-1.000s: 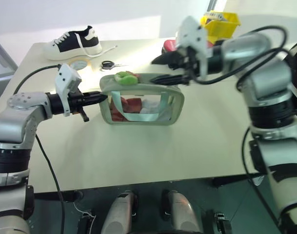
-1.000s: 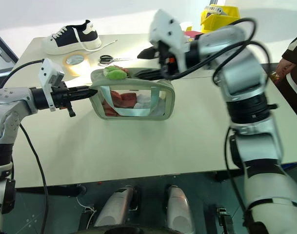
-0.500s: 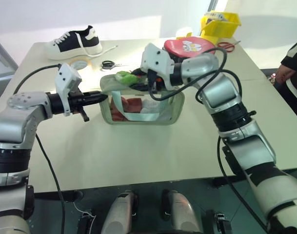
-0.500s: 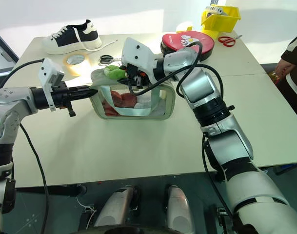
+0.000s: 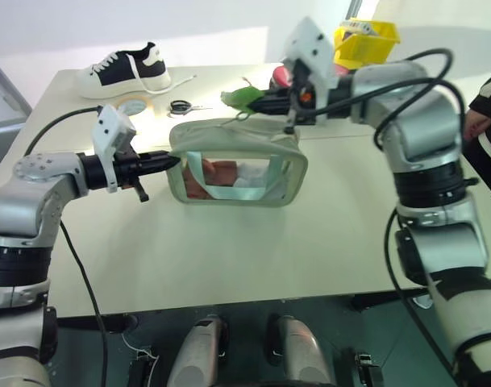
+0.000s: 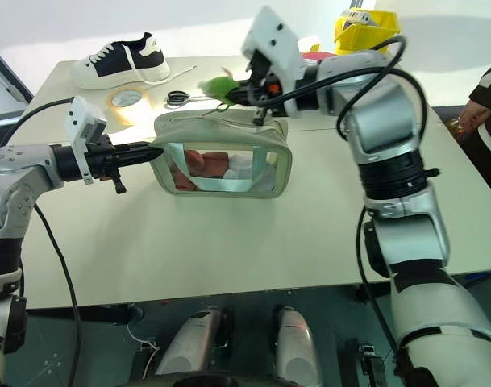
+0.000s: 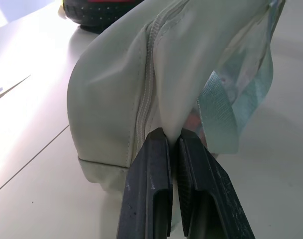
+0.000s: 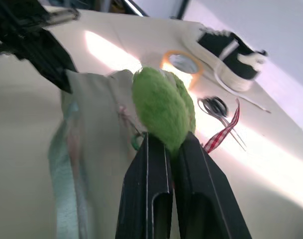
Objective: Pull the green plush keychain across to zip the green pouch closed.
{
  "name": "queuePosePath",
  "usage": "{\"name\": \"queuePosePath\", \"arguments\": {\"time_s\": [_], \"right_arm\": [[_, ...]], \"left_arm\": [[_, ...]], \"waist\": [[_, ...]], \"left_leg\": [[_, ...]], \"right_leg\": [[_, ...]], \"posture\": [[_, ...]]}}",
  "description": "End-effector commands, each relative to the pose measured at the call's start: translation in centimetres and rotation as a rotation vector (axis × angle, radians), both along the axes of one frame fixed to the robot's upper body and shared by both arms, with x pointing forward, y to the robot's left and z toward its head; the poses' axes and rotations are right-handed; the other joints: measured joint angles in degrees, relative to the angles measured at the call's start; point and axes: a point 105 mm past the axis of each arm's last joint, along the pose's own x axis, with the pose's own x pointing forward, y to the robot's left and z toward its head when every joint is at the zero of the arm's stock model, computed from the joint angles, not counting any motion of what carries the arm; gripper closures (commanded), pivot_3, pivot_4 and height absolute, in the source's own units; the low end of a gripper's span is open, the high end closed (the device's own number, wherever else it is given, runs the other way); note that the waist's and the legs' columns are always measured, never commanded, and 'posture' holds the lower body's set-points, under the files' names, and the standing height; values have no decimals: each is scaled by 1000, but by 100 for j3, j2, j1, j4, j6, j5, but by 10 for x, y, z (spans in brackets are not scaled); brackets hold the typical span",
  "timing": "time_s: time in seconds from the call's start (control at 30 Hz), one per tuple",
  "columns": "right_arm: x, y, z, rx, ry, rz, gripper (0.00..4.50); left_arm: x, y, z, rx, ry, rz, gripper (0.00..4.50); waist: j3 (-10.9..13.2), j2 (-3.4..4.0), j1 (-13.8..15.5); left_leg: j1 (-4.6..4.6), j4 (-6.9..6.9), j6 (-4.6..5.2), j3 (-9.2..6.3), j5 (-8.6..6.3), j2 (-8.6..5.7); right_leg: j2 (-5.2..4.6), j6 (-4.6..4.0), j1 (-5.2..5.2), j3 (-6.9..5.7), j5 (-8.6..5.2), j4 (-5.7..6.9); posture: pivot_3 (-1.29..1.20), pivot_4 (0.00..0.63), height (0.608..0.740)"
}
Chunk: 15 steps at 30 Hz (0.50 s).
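Now: both end effectors clamped, pouch mid-worktop.
Right end effector (image 8: 168, 144) pinches fuzzy green plush keychain (image 5: 243, 97) at pouch's 12 o'clock; left end effector (image 7: 172, 142) clamps soft green pouch (image 5: 237, 168) fabric, 9 o'clock end.

On the table (image 5: 253, 250): one green pouch (image 5: 237, 171), one green plush keychain (image 5: 240, 97), one sneaker (image 5: 124, 69), one tape roll (image 5: 132, 106), one pair of black scissors (image 5: 179, 106), one yellow bin (image 5: 364, 39) at the far right corner.
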Motion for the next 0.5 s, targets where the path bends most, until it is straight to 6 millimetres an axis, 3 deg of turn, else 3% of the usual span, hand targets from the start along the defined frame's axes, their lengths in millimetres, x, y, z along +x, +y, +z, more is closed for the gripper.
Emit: {"name": "queuePosePath", "arguments": {"time_s": [0.03, 0.13, 0.23, 0.3, 0.37, 0.43, 0.5], "right_arm": [[15, -59, 5, -99, -146, -243, 4472], [19, -108, -7, -197, -208, -431, 4472], [18, -131, -18, -222, -223, -535, 4472], [19, -138, -41, -212, -189, -591, 4472], [20, -129, -76, -137, -88, -602, 4472], [18, -102, -115, -28, 29, -568, 4472], [14, -81, -141, 71, 134, -554, 4472]], "left_arm": [[-4, 4, 11, -6, -47, 4, 4500], [-3, 5, 10, 1, -48, 7, 4500], [-2, 5, 11, 2, -47, 5, 4500], [-2, 3, 11, 2, -45, 2, 4500], [-2, 2, 11, 2, -43, -3, 4500], [0, 1, 11, 4, -46, -7, 4500], [1, -1, 12, 4, -48, -10, 4500]], "waist": [[0, -1, 24], [0, -1, 23], [0, 0, -25], [0, 0, -38], [-1, -1, -31], [-8, -14, -37], [-8, -13, -42]], "left_leg": [[-1, 0, 0, 0, -1, 0], [-5, -1, 4, 3, -4, -1], [-4, -2, 13, 13, -4, 0], [-2, -3, 20, 17, 0, 7], [0, -4, 20, 17, 1, 11], [4, -2, 21, 17, 1, 14], [8, 1, 21, 17, 1, 15]], "right_leg": [[-1, 0, 1, -1, 0, -3], [-3, -1, 1, -1, -1, -12], [-5, 0, 0, 4, -1, -13], [-3, 0, -4, 4, 0, -7], [0, 0, -3, 3, -1, -6], [2, 0, 2, 3, 0, -6], [3, 1, 7, 4, 0, -5]], "posture": [[0, 150, 740], [0, 150, 740], [0, 150, 740], [0, 150, 740], [0, 150, 740], [0, 150, 740], [0, 150, 740]]}}
